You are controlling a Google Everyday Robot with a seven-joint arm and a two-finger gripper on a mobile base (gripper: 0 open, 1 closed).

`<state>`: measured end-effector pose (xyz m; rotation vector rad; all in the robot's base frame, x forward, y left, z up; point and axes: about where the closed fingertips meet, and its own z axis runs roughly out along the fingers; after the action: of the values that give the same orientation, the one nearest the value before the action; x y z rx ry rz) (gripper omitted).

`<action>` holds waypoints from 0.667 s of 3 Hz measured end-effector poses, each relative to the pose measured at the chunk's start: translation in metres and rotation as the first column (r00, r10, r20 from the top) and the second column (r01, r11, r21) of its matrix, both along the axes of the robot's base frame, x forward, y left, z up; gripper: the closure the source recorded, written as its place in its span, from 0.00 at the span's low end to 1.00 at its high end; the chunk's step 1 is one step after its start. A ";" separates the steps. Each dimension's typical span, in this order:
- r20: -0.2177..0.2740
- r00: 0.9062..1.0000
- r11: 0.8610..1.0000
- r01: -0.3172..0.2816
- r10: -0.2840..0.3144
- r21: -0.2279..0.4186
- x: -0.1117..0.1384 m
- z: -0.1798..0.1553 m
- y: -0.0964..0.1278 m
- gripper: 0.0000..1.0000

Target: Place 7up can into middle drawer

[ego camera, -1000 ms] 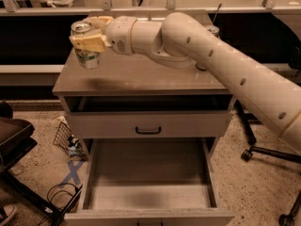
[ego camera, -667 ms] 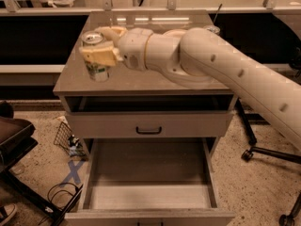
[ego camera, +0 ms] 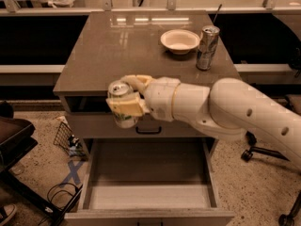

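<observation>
Claw (ego camera: 123, 99) clamped on can (ego camera: 119, 90), above back-left of drawer (ego camera: 146, 194) (desk (ego camera: 141, 46) edge just behind): early release could clip wall, topple it.

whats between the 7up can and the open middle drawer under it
Nothing: in the camera view the gripper holds the 7up can in front of the cabinet, bare air down to the middle drawer.
</observation>
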<state>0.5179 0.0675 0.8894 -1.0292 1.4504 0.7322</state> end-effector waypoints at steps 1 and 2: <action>-0.001 1.000 0.999 -0.005 0.005 -0.041 -0.022 -0.050 -0.019 1.00; -0.001 1.000 0.999 -0.005 0.005 -0.041 -0.022 -0.050 -0.018 1.00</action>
<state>0.4958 0.0491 0.8396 -1.0639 1.4691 0.7089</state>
